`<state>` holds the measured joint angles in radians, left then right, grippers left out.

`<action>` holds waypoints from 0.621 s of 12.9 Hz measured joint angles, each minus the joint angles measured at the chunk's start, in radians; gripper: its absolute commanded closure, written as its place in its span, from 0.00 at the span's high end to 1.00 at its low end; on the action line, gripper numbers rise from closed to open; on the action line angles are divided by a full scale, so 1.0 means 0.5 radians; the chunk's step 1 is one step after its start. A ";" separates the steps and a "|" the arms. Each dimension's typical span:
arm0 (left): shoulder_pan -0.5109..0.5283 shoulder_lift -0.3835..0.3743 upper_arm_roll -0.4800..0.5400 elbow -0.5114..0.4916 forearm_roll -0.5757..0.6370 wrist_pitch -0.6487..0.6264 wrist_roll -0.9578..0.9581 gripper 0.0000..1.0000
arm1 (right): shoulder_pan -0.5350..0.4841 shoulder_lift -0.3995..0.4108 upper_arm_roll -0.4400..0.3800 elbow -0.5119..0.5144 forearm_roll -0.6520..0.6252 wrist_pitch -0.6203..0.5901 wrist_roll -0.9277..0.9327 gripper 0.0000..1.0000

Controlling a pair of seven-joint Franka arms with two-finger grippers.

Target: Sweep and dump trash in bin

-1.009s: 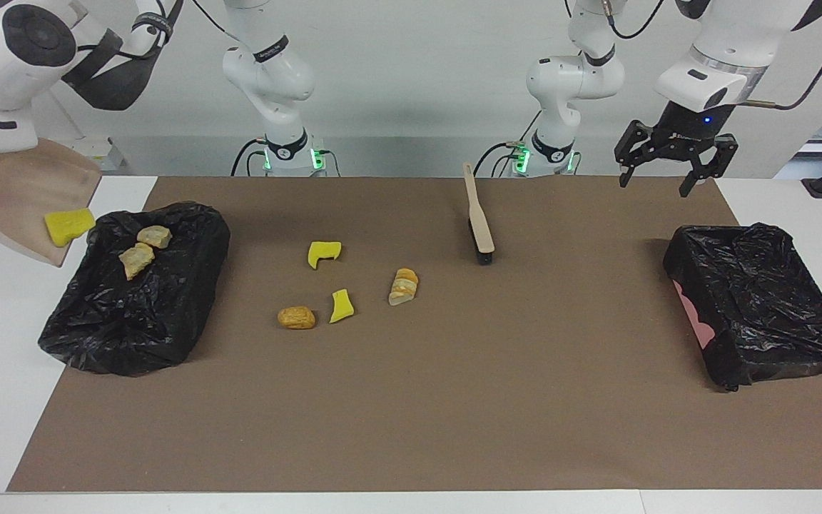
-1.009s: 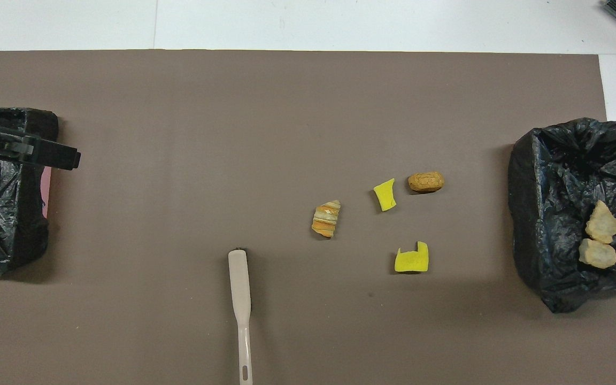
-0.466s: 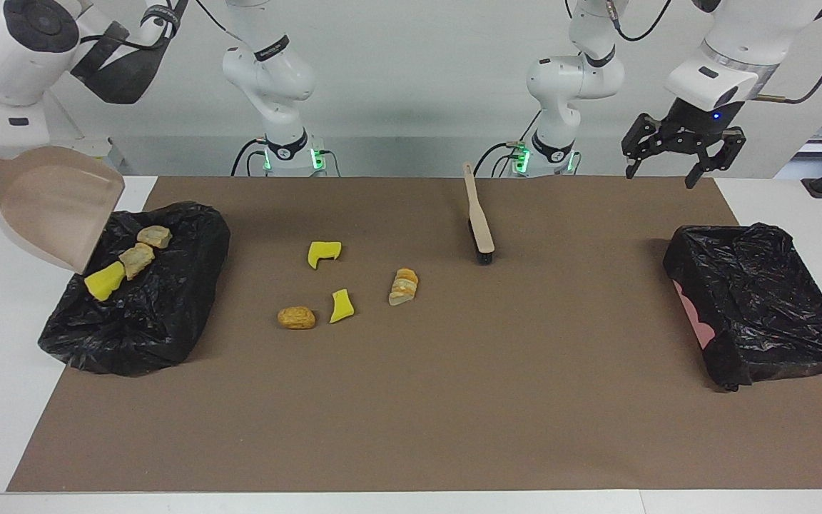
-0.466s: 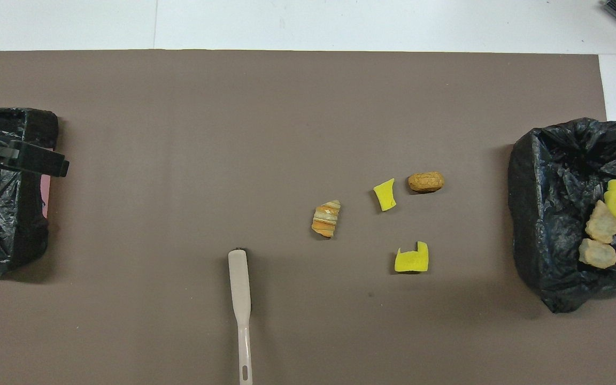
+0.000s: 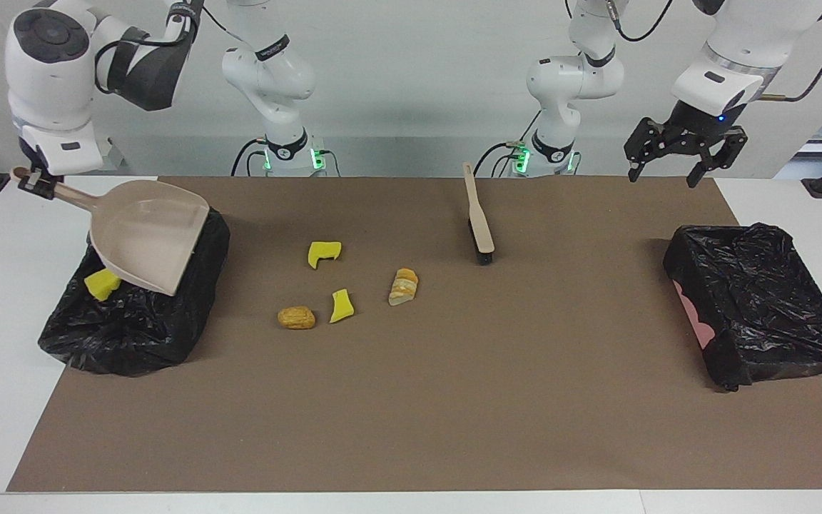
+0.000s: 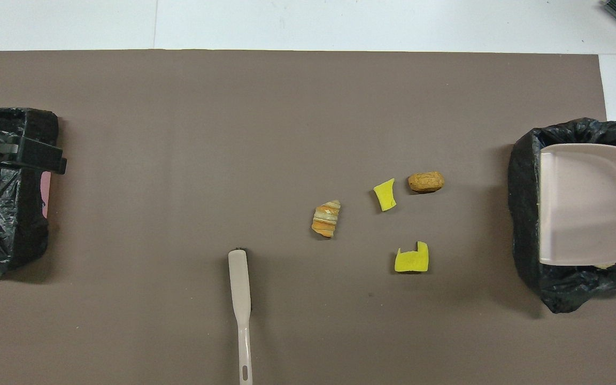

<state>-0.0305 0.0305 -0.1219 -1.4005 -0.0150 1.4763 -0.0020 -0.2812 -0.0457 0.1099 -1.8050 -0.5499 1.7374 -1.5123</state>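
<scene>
step: dump | right pincer (image 5: 34, 180) clamped on dustpan (image 5: 147, 235) over bin (image 5: 133, 321) | left pincer (image 5: 682, 153) apart, waiting | next: sweep four scraps (image 5: 332, 285)

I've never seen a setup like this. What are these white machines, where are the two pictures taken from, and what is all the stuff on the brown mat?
They are two white robot arms with two-finger grippers. One picture faces them across the table; the other looks down from above their end.

The right gripper holds the beige plastic dustpan by its handle over a black-bag-lined bin, where one yellow sponge chunk shows. The left gripper waits, open and empty, over the other black-lined bin.

On the brown mat lie a beige long-handled brush, two more yellow chunks and two tan bread-like pieces, not yet swept.
</scene>
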 measured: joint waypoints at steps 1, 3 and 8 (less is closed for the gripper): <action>0.000 -0.007 0.001 -0.009 0.001 0.000 -0.017 1.00 | 0.055 0.001 0.002 -0.033 0.089 -0.003 0.094 0.00; 0.002 -0.015 0.004 -0.016 0.003 0.000 -0.028 1.00 | 0.127 0.012 0.005 -0.089 0.259 -0.004 0.274 0.00; 0.007 -0.016 0.005 -0.017 0.003 0.000 -0.030 1.00 | 0.392 0.047 0.010 -0.185 0.517 -0.004 1.106 0.00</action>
<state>-0.0271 0.0223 -0.1193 -1.4091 -0.0135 1.4763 -0.0170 -0.0854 -0.0224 0.1147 -1.8976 -0.2912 1.7353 -0.9592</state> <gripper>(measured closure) 0.000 0.687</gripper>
